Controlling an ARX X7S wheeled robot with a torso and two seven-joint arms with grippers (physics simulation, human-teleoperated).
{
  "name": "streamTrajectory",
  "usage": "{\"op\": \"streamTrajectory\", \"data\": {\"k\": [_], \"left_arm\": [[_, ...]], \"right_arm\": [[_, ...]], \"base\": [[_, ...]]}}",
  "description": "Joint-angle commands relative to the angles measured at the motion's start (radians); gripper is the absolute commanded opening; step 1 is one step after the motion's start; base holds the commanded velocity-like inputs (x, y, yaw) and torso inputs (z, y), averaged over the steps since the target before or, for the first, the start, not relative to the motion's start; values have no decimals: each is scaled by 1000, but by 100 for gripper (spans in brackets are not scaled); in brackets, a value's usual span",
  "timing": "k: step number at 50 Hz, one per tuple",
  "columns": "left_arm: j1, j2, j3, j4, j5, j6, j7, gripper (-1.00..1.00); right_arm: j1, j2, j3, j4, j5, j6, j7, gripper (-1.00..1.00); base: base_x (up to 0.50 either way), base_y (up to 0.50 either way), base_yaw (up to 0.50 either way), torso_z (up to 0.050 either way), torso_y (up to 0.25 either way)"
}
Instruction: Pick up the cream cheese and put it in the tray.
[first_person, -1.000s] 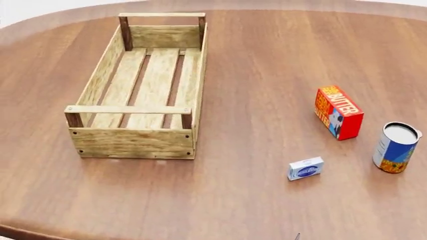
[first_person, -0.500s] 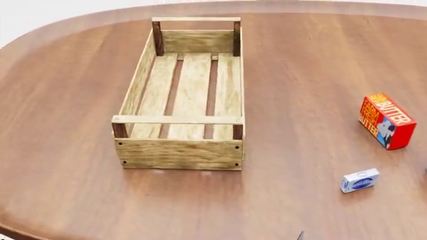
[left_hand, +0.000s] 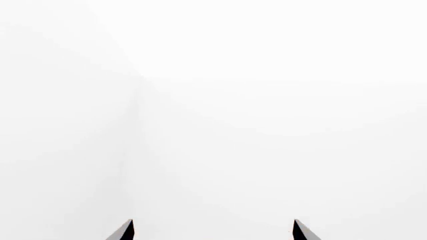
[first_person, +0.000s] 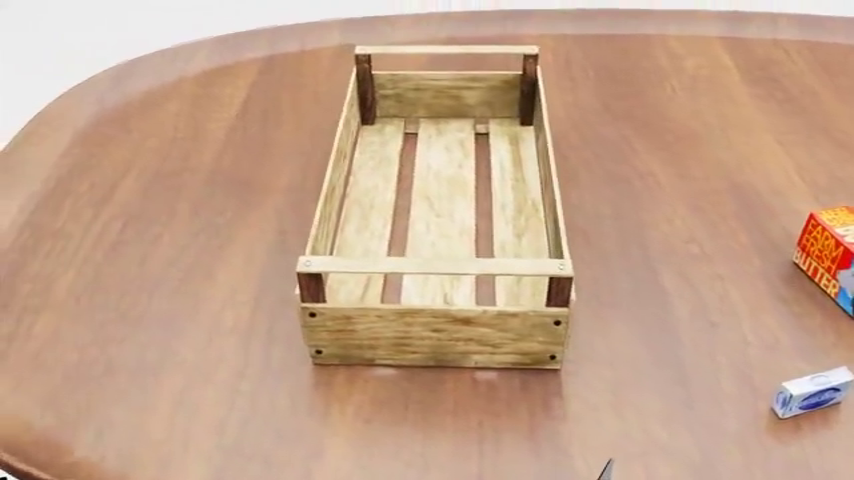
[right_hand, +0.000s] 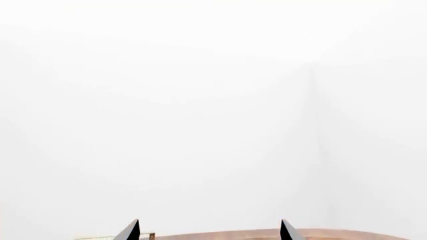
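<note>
**Pale wood tray centred, cream cheese waiting at the near right edge**

Light slatted wood is filling the middle of the head view: the tray is sitting lengthwise on the brown table, its short ends near and far, its inside holding nothing that can be seen. The cream cheese is standing on edge on the table at the near right, well apart from the tray and almost at the frame's right edge. It is resting on a long narrow side, which should be leaving its broad faces free for a grasp from above.

Neither arm is reaching over the table yet. The left hand is showing only two dark fingertips, standing apart, against blank white. The right hand is showing the same, tips apart, with a strip of table edge and a sliver of pale wood just beyond them. Both seem to be held back and level, so the task is looking barely begun.

The butter box is standing just beyond the cream cheese on the right, cut off by the frame. It is probably the only thing crowding an approach. The stretch of table between cream cheese and tray is lying bare, though the near end rail may be calling for a lift over it.
</note>
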Motion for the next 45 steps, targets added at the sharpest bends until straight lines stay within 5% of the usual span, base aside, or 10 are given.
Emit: {"op": "streamTrajectory", "data": {"k": [1, 45], "left_arm": [[-2, -7, 7, -2, -1, 2, -10, 100], [0, -26, 24, -4, 12, 23, -50, 100]], "right_arm": [[-2, 8, -7, -7, 9, 4, 7, 100], [2, 38, -19, -8, 60, -4, 38, 100]], "base": [[180, 98, 0, 0, 0], [120, 56, 0, 0, 0]]}}
